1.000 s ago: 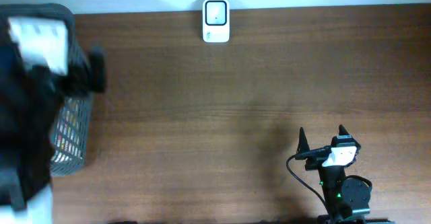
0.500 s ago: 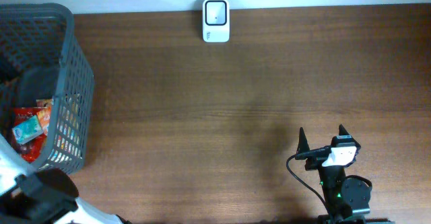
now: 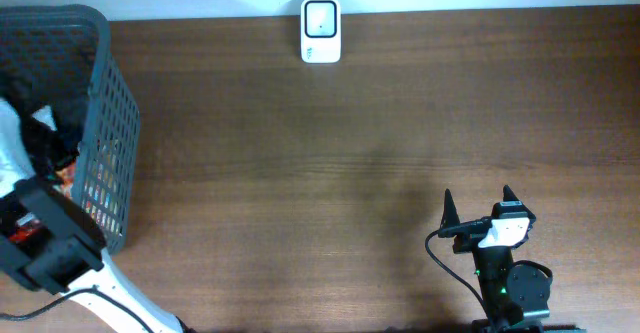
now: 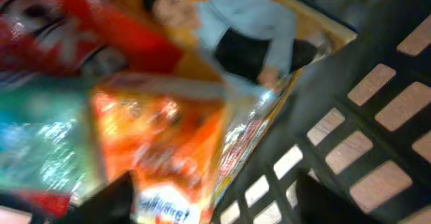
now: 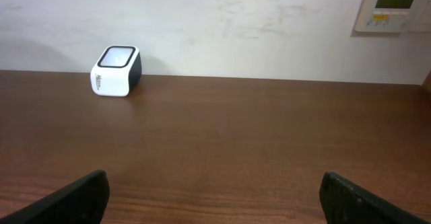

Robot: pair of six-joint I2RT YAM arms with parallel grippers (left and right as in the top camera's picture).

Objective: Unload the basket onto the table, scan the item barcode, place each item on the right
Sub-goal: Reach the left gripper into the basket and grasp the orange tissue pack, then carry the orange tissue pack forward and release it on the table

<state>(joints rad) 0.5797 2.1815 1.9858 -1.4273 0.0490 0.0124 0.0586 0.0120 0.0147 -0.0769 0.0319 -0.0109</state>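
- Dark wood table (image 3: 300,173) runs up to a white wall. The barcode scanner (image 3: 321,31) stands at the top centre of the overhead frame, with its window facing out over the boards so that a code can be shown to it.
- A grey mesh basket (image 3: 112,123) sits at the left edge, well apart from the scanner. It holds the stock, so the left arm (image 3: 45,243) leans into it from the lower left.
- The left wrist view is blurred. An orange packet (image 4: 175,150) fills the centre, with a red packet (image 4: 60,29) at upper left, a green packet (image 4: 40,136) at left and the basket wall at right.
- The left gripper (image 4: 215,210) shows as dark fingers (image 4: 108,200) low in the frame, on either side of the orange packet. I cannot tell whether they are clamped on it or merely straddling it.
- My guess is that the orange packet is the item to scan; it lies in the basket and is not yet lifted.
- The right gripper (image 3: 478,198) is parked at lower right with its jaws wide apart and empty. It faces the scanner and is likely held clear of the path to it.
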